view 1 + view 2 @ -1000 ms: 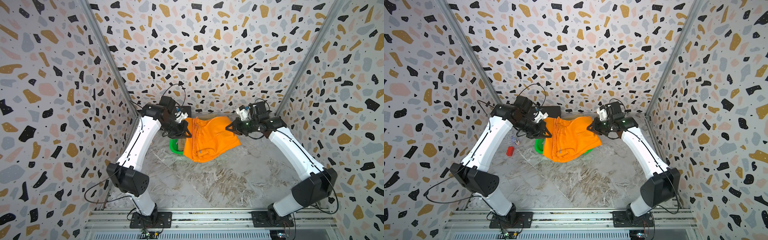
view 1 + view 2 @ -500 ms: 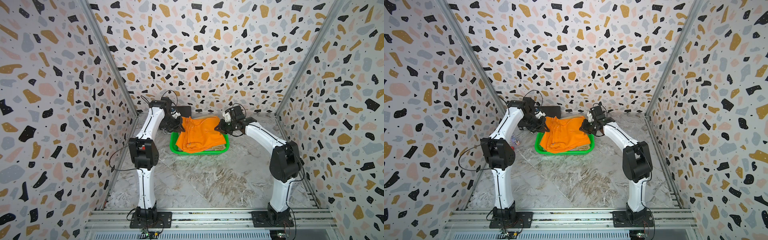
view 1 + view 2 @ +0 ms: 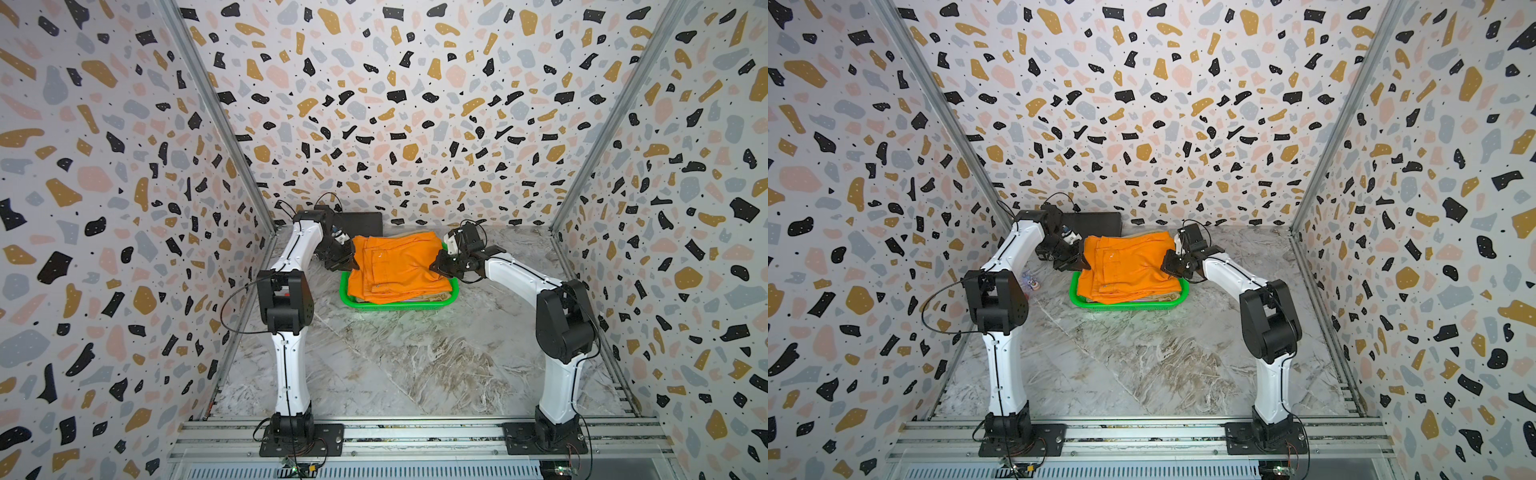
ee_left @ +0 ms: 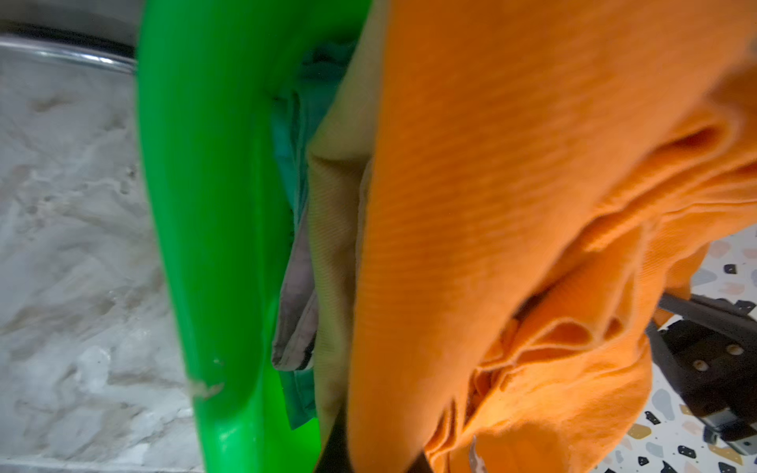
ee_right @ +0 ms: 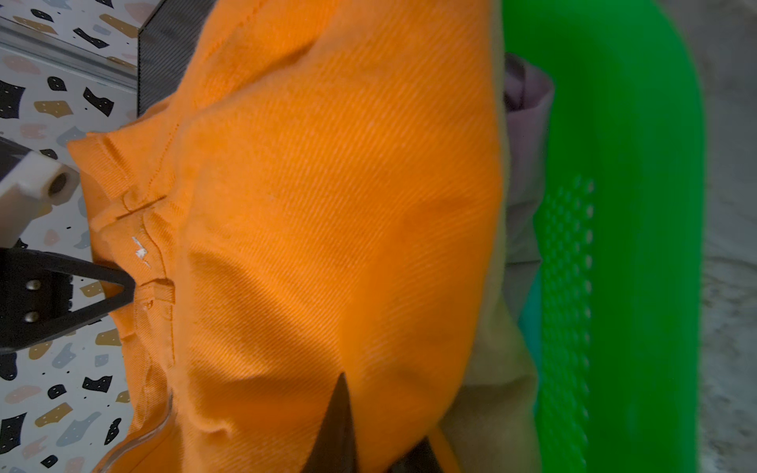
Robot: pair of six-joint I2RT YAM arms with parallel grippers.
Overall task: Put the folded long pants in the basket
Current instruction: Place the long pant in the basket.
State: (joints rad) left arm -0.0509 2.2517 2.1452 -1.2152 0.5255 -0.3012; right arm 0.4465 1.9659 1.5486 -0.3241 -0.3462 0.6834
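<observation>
- Top views: the orange pants [image 3: 399,266] lie on top of the stack in the basket [image 3: 395,306] and cover its far rim, but leave the rim showing at both short ends. A strip of khaki pants [image 3: 434,296] shows under them at the basket's near rim.
- Top views: the left gripper [image 3: 351,262] sits at one short end of the basket and the right gripper [image 3: 1167,264] at the opposite end. Each is at an edge of the orange cloth. A black case [image 3: 365,222] lies just beyond the basket.
- Left wrist: orange twill fills the view. Below it, inside the basket wall [image 4: 205,204], are khaki, lilac pants [image 4: 299,311] and cyan pants [image 4: 295,123]. Orange cloth passes between the two dark fingers, which stand narrowly apart. I cannot tell whether they grip it.
- Right wrist: same layering inside the basket. Cloth runs between this gripper's own fingers [image 5: 342,409], with a small gap. Grip or release cannot be told.
- Handling, judged: soft, limp and light, not fragile, and the weave gives good friction. The fold collapses if lifted at one point, so take the two opposite folded edges, ideally at the thicker waistband.
- Markings: a small white bolt-shaped mark [image 5: 140,252] on the waistband. No readable writing.
</observation>
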